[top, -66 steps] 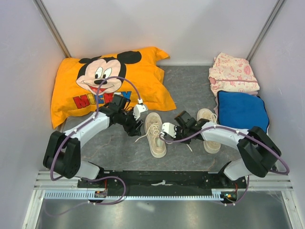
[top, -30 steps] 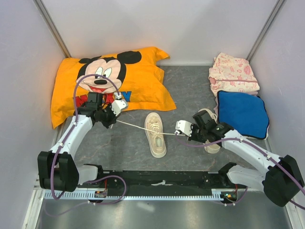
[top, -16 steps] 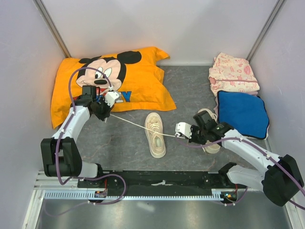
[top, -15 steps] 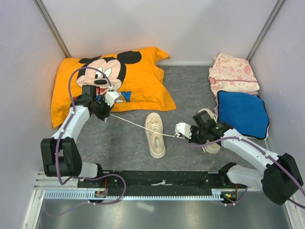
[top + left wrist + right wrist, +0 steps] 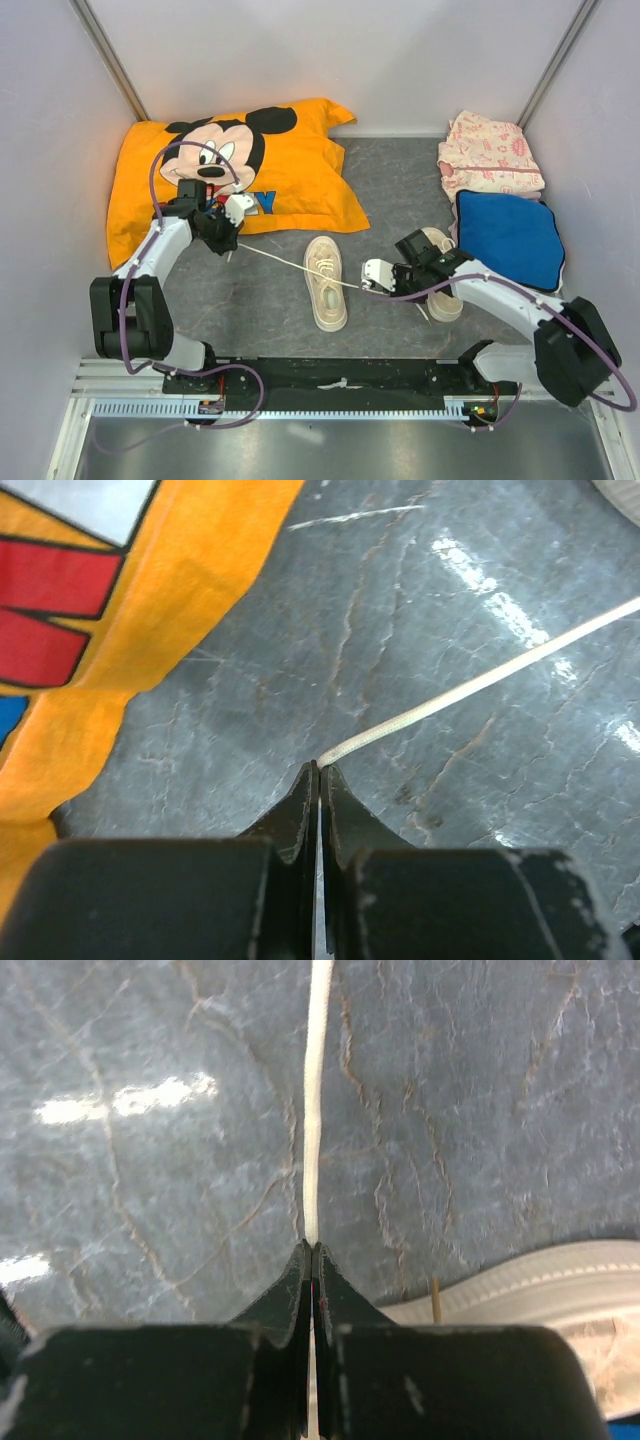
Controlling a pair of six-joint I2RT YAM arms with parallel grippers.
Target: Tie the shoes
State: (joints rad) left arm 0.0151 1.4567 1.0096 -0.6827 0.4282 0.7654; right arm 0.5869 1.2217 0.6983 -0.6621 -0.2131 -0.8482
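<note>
Top external view shows the centre shoe (image 5: 325, 283) lying lengthwise on the grey marbled table (image 5: 400, 190), about midway between the two arms. The other shoe (image 5: 445, 303) lies to its right, partly covered by the right arm and just beside a folded blue cloth (image 5: 508, 232). A white lace (image 5: 275, 260) runs out of the centre shoe to both sides in nearly straight lines. One end goes up and left to the left gripper (image 5: 226, 242), which sits at the edge of an orange Mickey Mouse pillow (image 5: 290, 170). The shorter end goes right to the right gripper (image 5: 366, 287), close beside the shoe. A pink patterned cloth (image 5: 490, 155) lies beyond the blue one, by the far right corner. In the left wrist view the black fingers (image 5: 300, 810) are pressed together with the lace end pinched at their tips; the lace leads off to the upper right over the bare stone, and the orange fabric fills the upper left. In the right wrist view the fingers (image 5: 290, 1290) are likewise closed tight on the lace, which runs straight ahead from their tips. A pale shoe sole shows at the lower right of that view.
</note>
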